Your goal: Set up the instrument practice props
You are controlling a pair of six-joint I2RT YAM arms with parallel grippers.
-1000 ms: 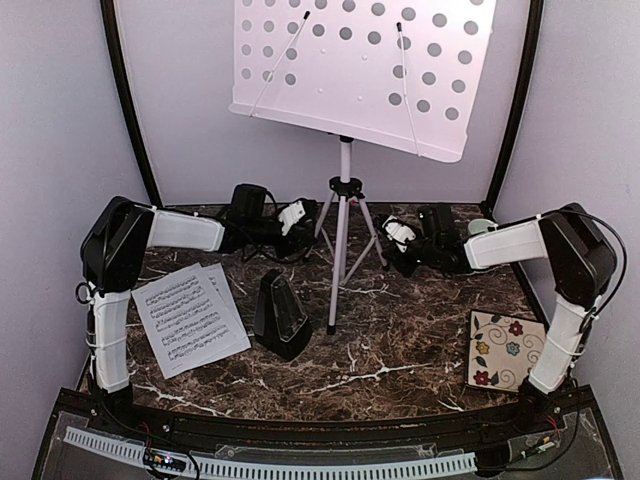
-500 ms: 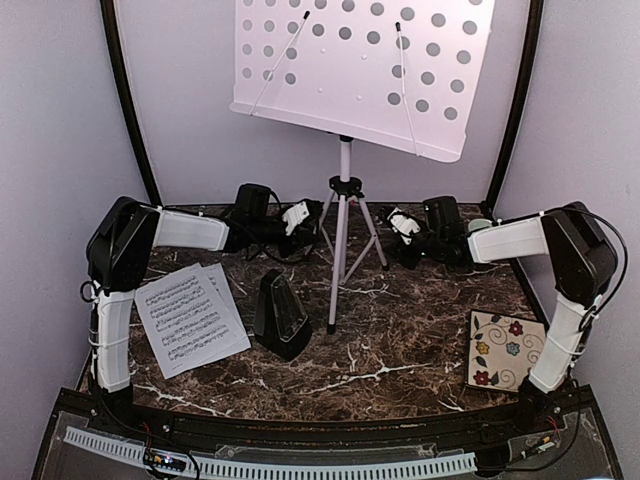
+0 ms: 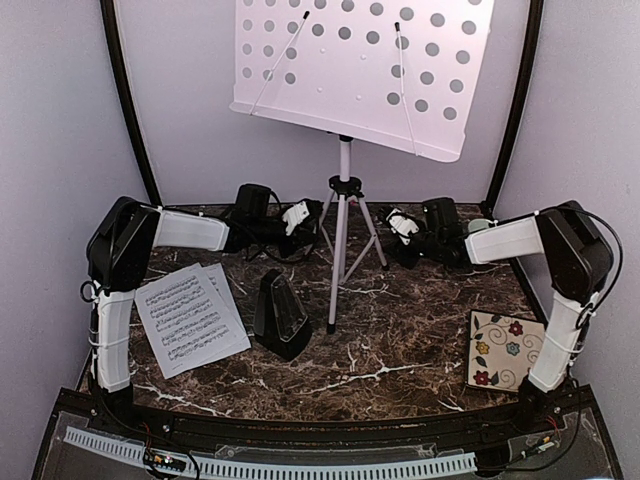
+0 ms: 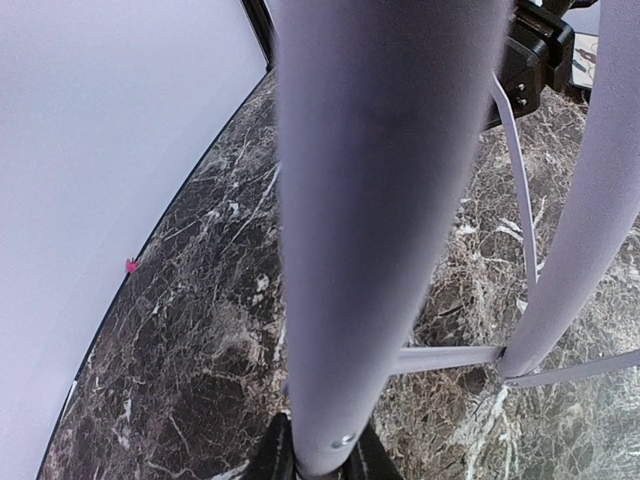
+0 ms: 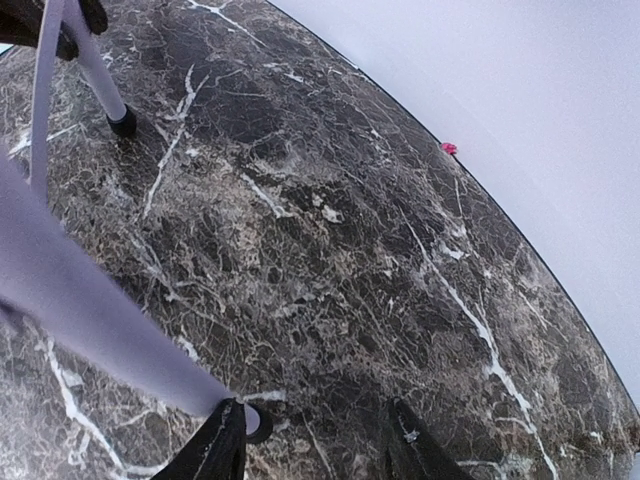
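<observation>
While a white stand [image 3: 345, 180] rises on its silver tripod at the back centre of a dark marble table [image 3: 400, 340], two robot arms reach in toward its legs from either side. The stand's hole-dotted desk [image 3: 360, 70] tilts back at the top of the pole, with two thin wire page holders lying across it.

The left gripper [image 3: 302, 215] sits just left of the stand, low beside the tripod. Its jaws are closed on the left leg [image 4: 380, 200]. In the left wrist view the pale tube runs straight up from between the black fingers [image 4: 280, 458], which hug it on both sides.

The right gripper [image 3: 400, 228] sits just right of the stand, at about the same height. Its jaws stand apart and hold nothing. In the right wrist view bare marble shows between the two black fingers [image 5: 212, 448]. The right leg [image 5: 90, 290] slants down to end just beside the inner face of one finger, and whether they touch cannot be told.

Two sheets [image 3: 190, 320] of printed music lie flat and overlapped on the table, in front of the stand and well to its left. A black pyramid metronome [image 3: 282, 315] stands upright just left of the stand's front leg [image 3: 333, 290], between it and the sheets. A floral tile [image 3: 505, 350] lies flat in front of the stand and well to its right. A pale green bowl [image 3: 480, 226], right of the stand, is mostly hidden behind the right arm [image 3: 505, 240].
</observation>
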